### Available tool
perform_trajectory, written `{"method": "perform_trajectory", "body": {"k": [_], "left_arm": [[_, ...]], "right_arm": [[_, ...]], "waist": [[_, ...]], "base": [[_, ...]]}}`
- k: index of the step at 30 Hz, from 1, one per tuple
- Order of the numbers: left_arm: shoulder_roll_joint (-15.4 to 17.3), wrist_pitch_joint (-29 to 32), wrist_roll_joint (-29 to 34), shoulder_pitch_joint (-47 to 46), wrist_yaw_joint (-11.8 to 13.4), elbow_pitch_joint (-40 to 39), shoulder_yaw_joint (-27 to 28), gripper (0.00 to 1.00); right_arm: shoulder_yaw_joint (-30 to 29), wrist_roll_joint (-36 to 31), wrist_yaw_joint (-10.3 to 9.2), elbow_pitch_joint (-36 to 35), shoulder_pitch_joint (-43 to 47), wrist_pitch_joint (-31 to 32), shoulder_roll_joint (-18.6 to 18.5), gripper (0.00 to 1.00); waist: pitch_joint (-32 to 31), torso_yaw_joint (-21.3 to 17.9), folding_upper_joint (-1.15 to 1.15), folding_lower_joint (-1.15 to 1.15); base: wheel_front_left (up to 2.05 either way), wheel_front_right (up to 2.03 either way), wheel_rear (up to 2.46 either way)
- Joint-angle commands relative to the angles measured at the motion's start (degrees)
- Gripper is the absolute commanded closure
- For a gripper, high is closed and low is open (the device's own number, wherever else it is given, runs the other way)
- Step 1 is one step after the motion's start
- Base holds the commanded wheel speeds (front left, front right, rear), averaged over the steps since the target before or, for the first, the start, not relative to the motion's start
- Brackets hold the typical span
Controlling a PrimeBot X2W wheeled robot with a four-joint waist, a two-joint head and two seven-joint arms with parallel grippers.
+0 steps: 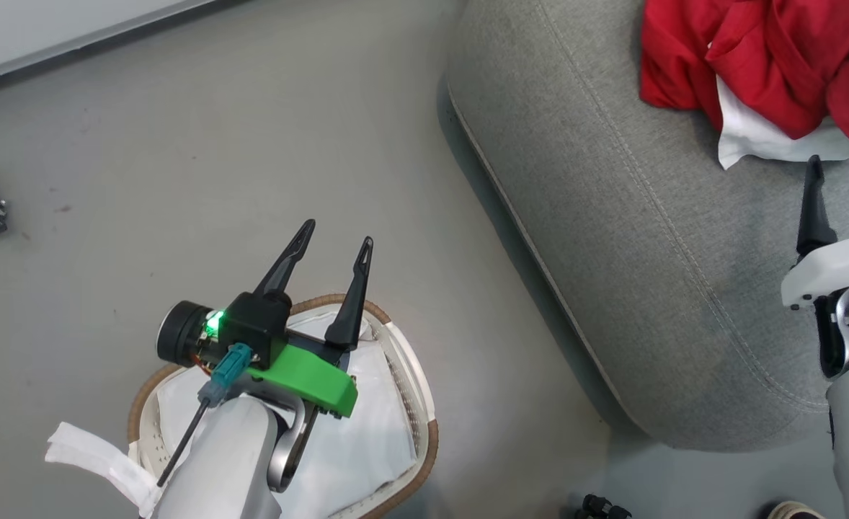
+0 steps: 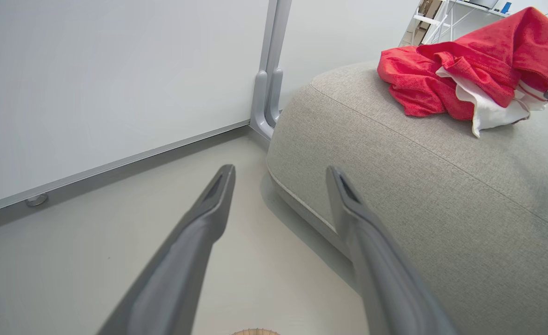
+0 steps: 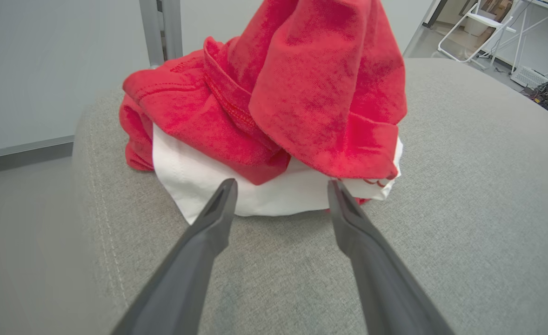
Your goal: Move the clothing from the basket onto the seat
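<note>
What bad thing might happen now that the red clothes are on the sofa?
The open right hand has its tips very close to the white part of the clothing, so pulling away might snag it and drag it across the seat. The open left hand hangs above the basket, where a white liner lies loose; it might grab that by mistake.

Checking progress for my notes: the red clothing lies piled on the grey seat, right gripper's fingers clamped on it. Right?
Not clamped: the right wrist view shows the right gripper open, gripping nothing; the clothing does lie piled on the seat.
</note>
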Motion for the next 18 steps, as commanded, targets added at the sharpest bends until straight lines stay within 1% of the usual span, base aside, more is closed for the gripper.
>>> {"method": "perform_trajectory", "body": {"k": [1,4,9,14,18], "left_arm": [[-0.1,0.0,0.7,1.3,-0.2,-0.2,1.0,0.00],[-0.4,0.0,1.3,2.4,-0.2,0.2,3.5,0.00],[-1.1,0.0,2.0,4.1,0.1,0.6,8.7,0.00],[-1.8,0.0,2.7,5.6,1.0,0.2,14.1,0.00],[-2.2,0.0,3.2,7.0,1.9,0.1,17.9,0.00]], "right_arm": [[1.3,1.0,-0.08,-1.4,1.5,-0.1,0.0,0.00],[5.0,3.3,-0.08,-5.7,3.5,-0.1,-0.2,0.00],[10.8,6.5,-0.08,-11.2,5.0,-0.1,0.8,0.00],[15.9,8.4,-0.08,-13.6,5.8,-0.1,1.7,0.00],[17.4,10.0,-0.08,-14.6,6.2,-0.1,2.5,0.00]], "waist": [[-2.1,-0.6,0.00,0.00],[-3.9,-0.4,0.00,0.00],[-6.3,0.6,0.00,0.00],[-9.0,3.2,0.00,0.00],[-10.7,5.7,0.00,0.00]], "base": [[0.00,0.00,0.00],[0.00,0.00,0.00],[0.00,0.00,0.00],[0.00,0.00,0.00],[0.00,0.00,0.00]]}}
